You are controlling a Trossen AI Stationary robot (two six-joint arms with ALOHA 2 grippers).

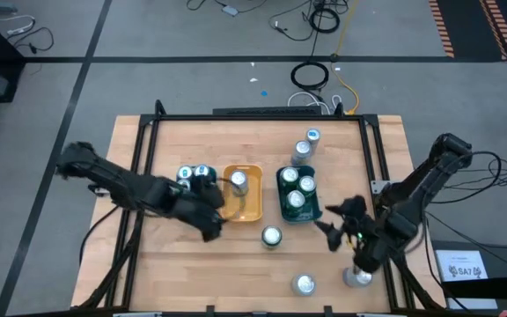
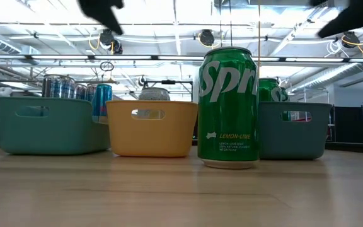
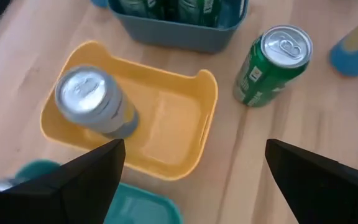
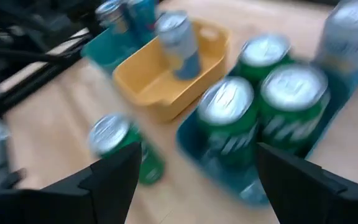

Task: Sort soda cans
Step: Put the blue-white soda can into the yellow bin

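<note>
Green can [image 2: 227,108] stands before yellow tray [image 1: 243,194]; left gripper [image 1: 208,210] and right gripper [image 1: 334,224] gape empty.

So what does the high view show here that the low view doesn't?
Only the high view shows both pincers whole: the left pincer open by the yellow tray, the right pincer open beside the dark-green tray. It also shows four cans besides the green one standing loose on the table outside the trays, two behind and two in front. Only the low view shows the printed label of the green can and the room's ceiling lights. Both show the three trays in a row and that loose green can in front of them.
</note>
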